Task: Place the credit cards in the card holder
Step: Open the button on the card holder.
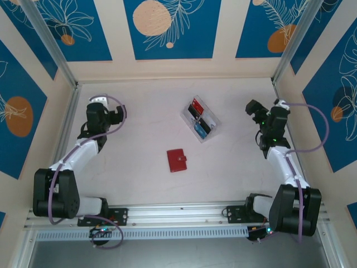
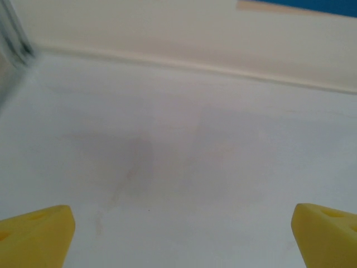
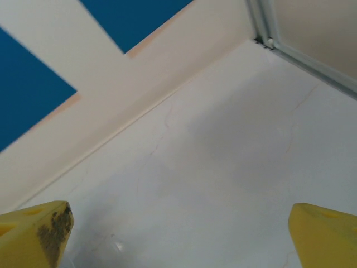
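**Pale worktop (image 1: 139, 139), nothing pocketed yet**

The credit cards (image 1: 201, 118) sit side by side in a clear tray (image 1: 184, 115), between the two pincers and nearer the right pincer (image 1: 249, 106). The tray probably keeps their thin edges reachable. The card holder (image 1: 177, 160) lies flat and appears folded shut, apart from the tray. It is back toward the bases from both pincers, roughly midway between them, so either arm could reach it. The left pincer (image 1: 120, 114) is well apart from both. In the wrist views, each pincer's yellow fingertips (image 2: 39, 234) are spread wide over bare worktop and hold nothing.
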Controlling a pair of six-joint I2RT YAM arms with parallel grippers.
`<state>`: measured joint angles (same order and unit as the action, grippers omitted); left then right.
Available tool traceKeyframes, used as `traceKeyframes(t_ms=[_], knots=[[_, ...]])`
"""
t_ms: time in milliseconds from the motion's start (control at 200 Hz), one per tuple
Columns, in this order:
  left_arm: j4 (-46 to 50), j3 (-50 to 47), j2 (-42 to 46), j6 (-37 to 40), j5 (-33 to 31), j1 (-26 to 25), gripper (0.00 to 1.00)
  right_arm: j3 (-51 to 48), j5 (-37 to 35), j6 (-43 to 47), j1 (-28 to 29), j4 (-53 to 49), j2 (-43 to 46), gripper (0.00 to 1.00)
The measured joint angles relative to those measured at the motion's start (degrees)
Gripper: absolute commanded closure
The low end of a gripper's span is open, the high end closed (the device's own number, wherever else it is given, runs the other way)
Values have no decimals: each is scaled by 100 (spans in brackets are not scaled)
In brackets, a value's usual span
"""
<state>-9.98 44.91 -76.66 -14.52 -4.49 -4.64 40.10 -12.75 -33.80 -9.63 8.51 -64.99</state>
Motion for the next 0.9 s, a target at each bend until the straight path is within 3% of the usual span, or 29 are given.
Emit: traceKeyframes(t_ms=[95,165,325,500,655,765,900], knots=[[485,-2,-35,-538,476,-15,0,208,-42,-109,236,-852,232,0],[763,-2,-44,-844,813,-55,0,509,-98,-101,608,-1587,289,7],[944,-37,-42,-1392,1390,-662,4,1062,-509,33,1939,-2736,319,16],[774,-70,-243,-1895,1958,-1987,40,1078,-686,17,3375,-3506,249,35],[286,-85,-946,-2470,2446,-2575,81,1078,-791,-83,4380,-3790,-39,50],[-92,-162,-1421,-2780,2649,-2726,90,1078,-789,-184,4981,-3773,-365,54],[-533,-424,-1735,-3132,2758,-2765,94,1084,-822,-282,5517,-3657,-929,60]])
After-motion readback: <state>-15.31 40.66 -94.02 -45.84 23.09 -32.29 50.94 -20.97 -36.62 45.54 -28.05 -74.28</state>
